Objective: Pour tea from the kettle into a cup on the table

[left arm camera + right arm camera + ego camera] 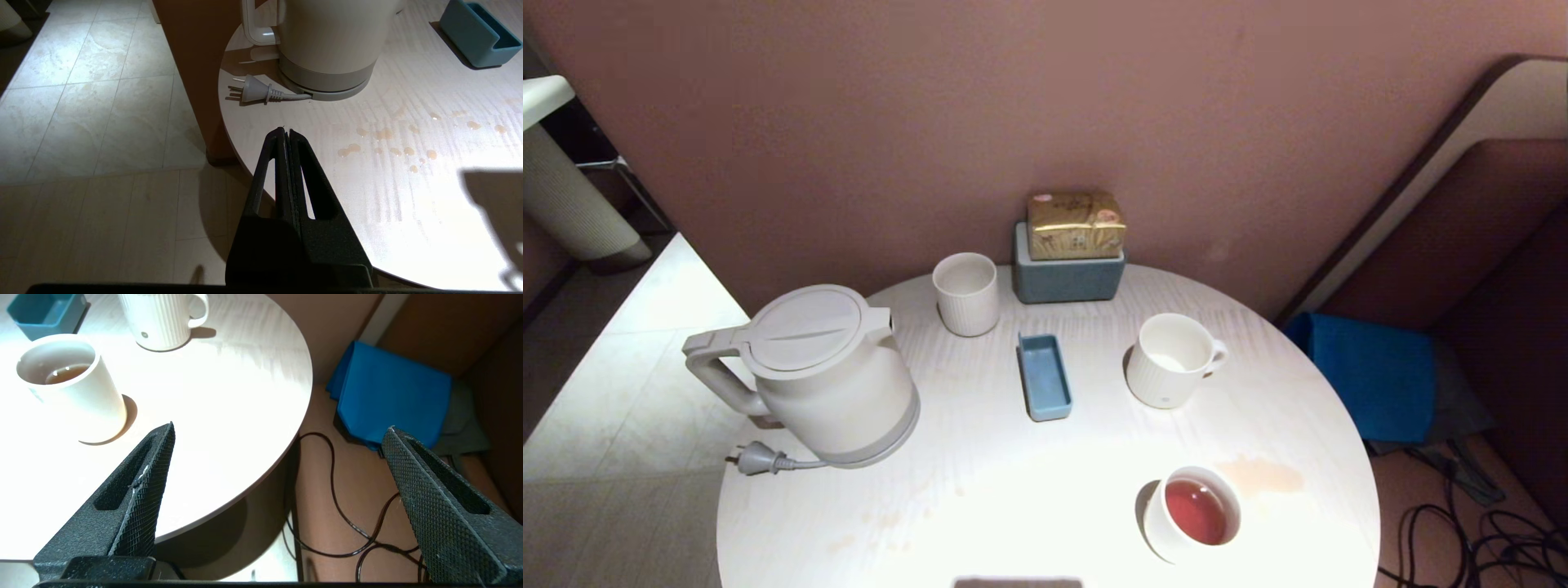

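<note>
The cream-white kettle [825, 376] stands upright at the left of the round white table [980, 506], handle toward the table's left edge. The ribbed cup [1172, 359] with a loop handle sits at the right middle, its inside white. Reddish tea [1196, 510] fills a smooth white cup [1176, 531] near the front right. Neither arm shows in the head view. My left gripper [286, 131] is shut and empty over the table's near left edge, short of the kettle [327, 36]. My right gripper [281, 426] is open and empty at the table's right edge, apart from the ribbed cup [157, 320].
A handle-less ribbed tumbler [966, 294] and a blue box [1066, 282] topped by a gold packet [1076, 224] stand at the back. A small blue tray [1044, 377] lies mid-table. The kettle's plug [760, 459] lies loose. Pale drops [388, 143] spot the table. Blue cloth [392, 396] and cables [339, 506] lie beside the table.
</note>
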Tool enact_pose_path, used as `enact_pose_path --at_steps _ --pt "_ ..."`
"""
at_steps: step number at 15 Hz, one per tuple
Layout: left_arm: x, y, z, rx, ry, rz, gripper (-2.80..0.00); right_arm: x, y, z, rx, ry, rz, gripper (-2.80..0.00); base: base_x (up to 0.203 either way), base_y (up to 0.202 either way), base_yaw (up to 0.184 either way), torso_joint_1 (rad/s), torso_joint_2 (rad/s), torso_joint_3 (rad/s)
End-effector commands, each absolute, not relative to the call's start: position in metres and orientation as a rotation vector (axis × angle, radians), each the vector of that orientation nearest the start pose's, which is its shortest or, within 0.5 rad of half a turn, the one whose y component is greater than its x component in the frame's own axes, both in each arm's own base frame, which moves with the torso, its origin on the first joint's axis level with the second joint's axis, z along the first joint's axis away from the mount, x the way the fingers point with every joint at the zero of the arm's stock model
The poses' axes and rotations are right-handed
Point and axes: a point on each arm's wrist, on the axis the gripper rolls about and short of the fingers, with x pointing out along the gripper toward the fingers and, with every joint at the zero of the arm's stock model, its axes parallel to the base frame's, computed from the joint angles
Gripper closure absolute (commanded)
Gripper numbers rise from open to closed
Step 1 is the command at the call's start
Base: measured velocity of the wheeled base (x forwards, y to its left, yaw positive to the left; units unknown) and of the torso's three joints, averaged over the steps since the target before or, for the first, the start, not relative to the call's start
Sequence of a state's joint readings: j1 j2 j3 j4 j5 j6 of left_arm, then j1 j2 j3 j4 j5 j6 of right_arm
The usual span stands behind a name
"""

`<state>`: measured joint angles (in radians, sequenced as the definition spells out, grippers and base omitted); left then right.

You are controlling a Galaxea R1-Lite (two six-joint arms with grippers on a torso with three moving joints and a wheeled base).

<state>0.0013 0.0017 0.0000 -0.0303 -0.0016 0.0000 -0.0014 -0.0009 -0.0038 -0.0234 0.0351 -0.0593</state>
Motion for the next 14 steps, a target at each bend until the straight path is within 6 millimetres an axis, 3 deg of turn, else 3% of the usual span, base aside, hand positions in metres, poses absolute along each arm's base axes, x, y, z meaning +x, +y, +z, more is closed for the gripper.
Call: enact_pose_path --at_steps 1,3,4,14 --pt "-0.0227 -0.0001 0.0787 0.000 -0.029 0.000 0.00 -0.0228 0.0008 0.0779 -0.062 -0.025 0.036 -2.80 0.000 0.000 0.000 0.000 0.00 0.000" --pt "-0.0227 -0.0001 0.0787 0.000 -0.029 0.000 0.00 -0.0229 0.0008 0.0781 -0.081 -0.028 0.038 -2.80 0.000 0.000 0.000 0.000 0.00 0.000" --pt "-0.0227 -0.0001 0.0787 0.000 -0.029 0.000 0.00 -0.0229 0.0008 0.0782 -0.086 -0.028 0.041 0.00 0.000 0.000 0.000 0.000 0.00 0.000" --pt "-0.0227 -0.0001 0.0787 0.000 -0.029 0.000 0.00 -0.0228 0.0006 0.0750 -0.058 0.004 0.034 0.00 0.000 0.000 0.000 0.000 0.00 0.000"
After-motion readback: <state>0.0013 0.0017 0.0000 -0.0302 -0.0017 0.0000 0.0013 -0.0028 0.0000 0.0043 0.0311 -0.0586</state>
